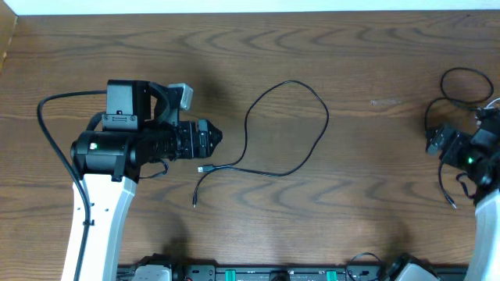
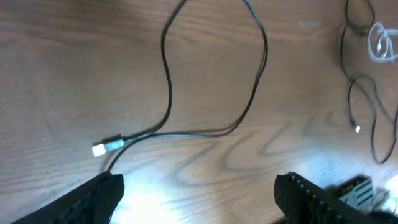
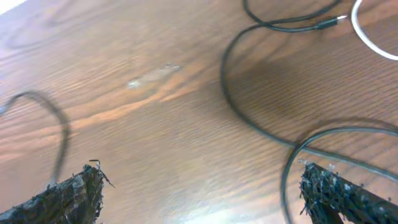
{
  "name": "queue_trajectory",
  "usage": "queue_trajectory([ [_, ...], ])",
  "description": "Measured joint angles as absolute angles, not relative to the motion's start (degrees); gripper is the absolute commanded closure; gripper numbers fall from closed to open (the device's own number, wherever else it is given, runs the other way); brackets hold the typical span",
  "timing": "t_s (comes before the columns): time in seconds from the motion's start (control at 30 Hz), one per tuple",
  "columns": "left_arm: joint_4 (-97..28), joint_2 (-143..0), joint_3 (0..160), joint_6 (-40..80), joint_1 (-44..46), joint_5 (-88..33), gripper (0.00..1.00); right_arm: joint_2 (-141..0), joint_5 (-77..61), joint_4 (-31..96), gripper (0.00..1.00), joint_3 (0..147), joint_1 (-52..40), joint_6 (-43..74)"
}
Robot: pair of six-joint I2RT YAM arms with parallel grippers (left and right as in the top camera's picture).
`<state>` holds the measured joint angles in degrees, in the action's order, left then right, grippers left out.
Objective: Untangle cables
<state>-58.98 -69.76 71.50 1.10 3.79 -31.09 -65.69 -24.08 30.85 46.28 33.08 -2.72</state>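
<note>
Surface (image 1: 375, 47) of brown wood stretches wide between two arms standing well apart. Looped black cable (image 1: 286, 129) lies at its middle, one plug (image 1: 204, 168) just beside the left tool (image 1: 214, 140), which points right, jaws spread wide, gripping nothing. Right tool (image 3: 205, 199) sits at the right edge, equally wide and empty, above a second black cord (image 3: 224, 87) near the white cable (image 3: 362, 36).

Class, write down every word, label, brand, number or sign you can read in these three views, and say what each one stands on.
No text is readable.
Black boxy housing on the left arm: no legible print.
Dark equipment with green parts along the bottom edge: too small to read.
Thin black cable and brown wooden table: no markings.
</note>
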Motion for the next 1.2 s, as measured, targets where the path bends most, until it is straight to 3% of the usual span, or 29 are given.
queue_trajectory([
  [0.17, -63.68, -70.15, 71.18, -8.91, 3.79, -30.89, 0.18, -60.8, -28.21, 34.74, 0.01, 46.28, 33.08, -2.7],
  [0.7, -59.09, -87.64, 65.98, -25.67, 3.81, -23.7, 0.18, -62.15, -39.11, 37.69, 0.01, 46.28, 31.55, -2.83],
  [0.73, -58.65, -88.75, 65.98, -26.3, 3.81, -23.59, 0.17, -62.15, -39.27, 37.69, 0.01, 46.28, 31.27, -2.94],
  [0.77, -58.15, -89.76, 65.98, -26.92, 3.88, -23.62, 0.01, -62.15, -39.29, 37.65, 0.01, 46.28, 30.98, -2.98],
  [1.2, -53.89, -94.67, 65.98, -33.26, 6.37, -23.4, 0.02, -62.15, -39.44, 37.01, 0.01, 46.28, 28.73, -3.2],
])
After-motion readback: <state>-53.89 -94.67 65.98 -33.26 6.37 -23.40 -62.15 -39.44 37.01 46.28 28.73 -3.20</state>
